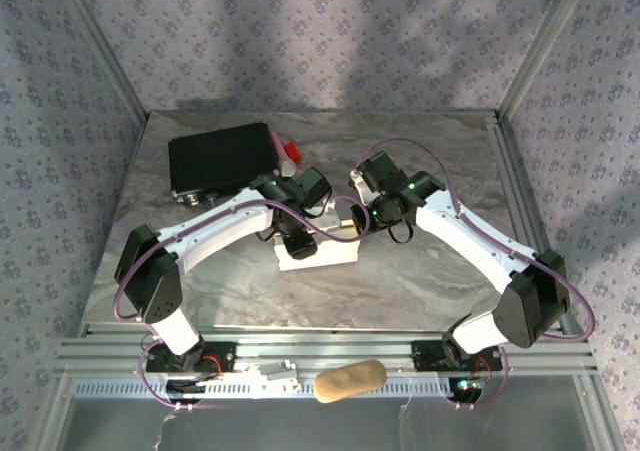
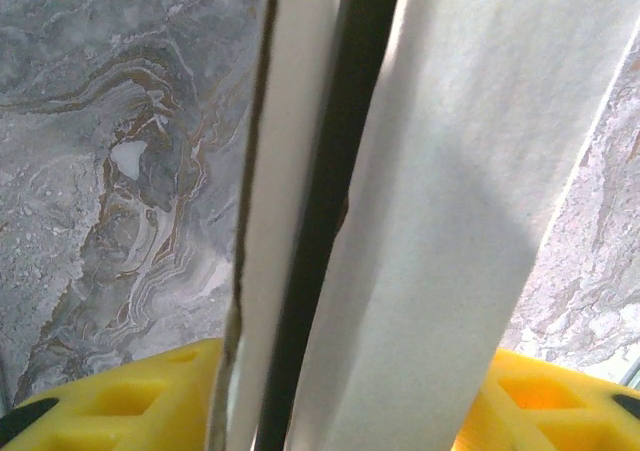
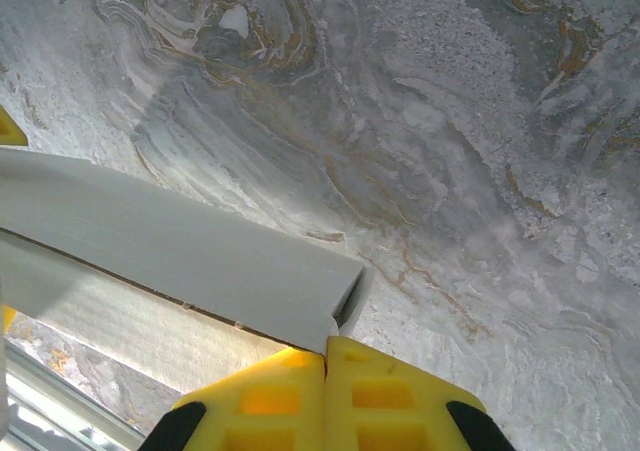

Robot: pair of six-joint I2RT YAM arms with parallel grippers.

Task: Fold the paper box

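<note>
The white paper box (image 1: 318, 254) is held partly folded above the middle of the marble table, between my two grippers. My left gripper (image 1: 298, 241) comes down on its left part. In the left wrist view its yellow fingers (image 2: 130, 403) stand on either side of two upright white panels (image 2: 450, 221) with a dark gap between them, pressed against them. My right gripper (image 1: 358, 223) is at the box's right end. In the right wrist view its fingers (image 3: 400, 396) are pressed together, and a corner of a folded white flap (image 3: 200, 251) runs into their seam.
A black hard case (image 1: 220, 161) lies at the back left, with a red and pink object (image 1: 288, 153) beside it. A tan rounded object (image 1: 350, 379) rests on the front rail. Metal frame posts (image 1: 530, 46) bound the table's sides.
</note>
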